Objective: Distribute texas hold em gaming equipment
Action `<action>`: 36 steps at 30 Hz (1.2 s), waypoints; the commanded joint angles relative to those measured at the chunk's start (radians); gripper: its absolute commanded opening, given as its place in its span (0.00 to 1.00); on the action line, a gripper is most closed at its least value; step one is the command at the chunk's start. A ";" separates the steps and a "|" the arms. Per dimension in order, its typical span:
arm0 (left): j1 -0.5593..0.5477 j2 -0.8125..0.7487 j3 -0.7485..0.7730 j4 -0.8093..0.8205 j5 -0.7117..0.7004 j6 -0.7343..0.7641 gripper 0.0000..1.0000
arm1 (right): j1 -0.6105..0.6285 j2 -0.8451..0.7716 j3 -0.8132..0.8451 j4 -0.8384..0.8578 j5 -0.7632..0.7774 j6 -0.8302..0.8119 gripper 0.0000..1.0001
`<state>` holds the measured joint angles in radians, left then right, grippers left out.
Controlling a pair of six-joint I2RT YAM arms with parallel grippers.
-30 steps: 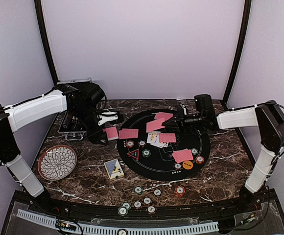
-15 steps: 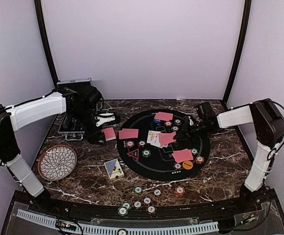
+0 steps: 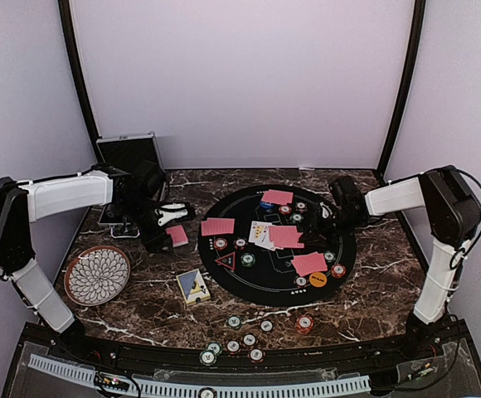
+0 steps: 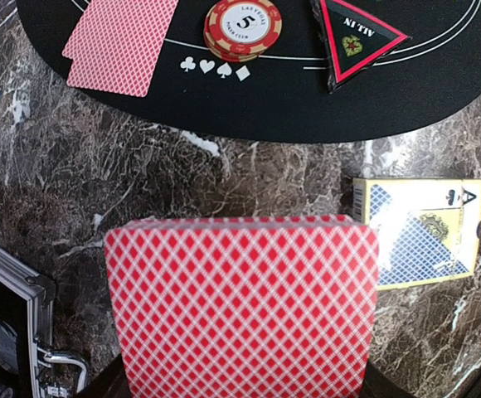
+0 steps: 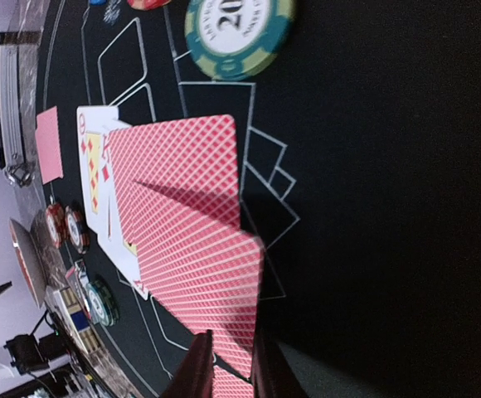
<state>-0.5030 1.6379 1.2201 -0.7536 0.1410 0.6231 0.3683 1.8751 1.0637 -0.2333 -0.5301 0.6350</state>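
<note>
My left gripper [image 3: 167,232] is shut on a deck of red-backed cards [image 3: 177,235] over the marble, left of the black mat [image 3: 340,249]. In the left wrist view the deck [image 4: 240,307] hides my fingers. My right gripper [image 3: 311,226] is low over the mat and shut on one red-backed card [image 3: 286,236]. The right wrist view shows this card [image 5: 211,282] pinched between my fingertips [image 5: 197,373] and tilted over another red-backed card [image 5: 182,170] and face-up cards [image 5: 98,166]. A red triangle [image 4: 357,37] and a red chip [image 4: 242,26] lie on the mat.
Red-backed cards [image 3: 277,196], [image 3: 217,226], [image 3: 309,264], an orange disc [image 3: 318,279] and a blue disc [image 3: 266,205] lie on the mat. Several chips [image 3: 234,322] sit near the front edge. A blue card box [image 3: 192,286], patterned plate [image 3: 97,274] and silver case [image 3: 128,178] are at left.
My right gripper brought its card from the mat's far side down to the middle, by the face-up cards. My left gripper drew back left and nearer with the deck.
</note>
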 commanded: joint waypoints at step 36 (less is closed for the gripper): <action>0.004 0.097 -0.129 0.162 0.025 -0.019 0.93 | -0.002 -0.315 0.106 -0.244 0.214 -0.056 0.65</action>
<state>-0.5003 1.7863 1.0836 -0.5430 0.1421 0.5980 0.3683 1.5913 1.1191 -0.4496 -0.3470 0.5915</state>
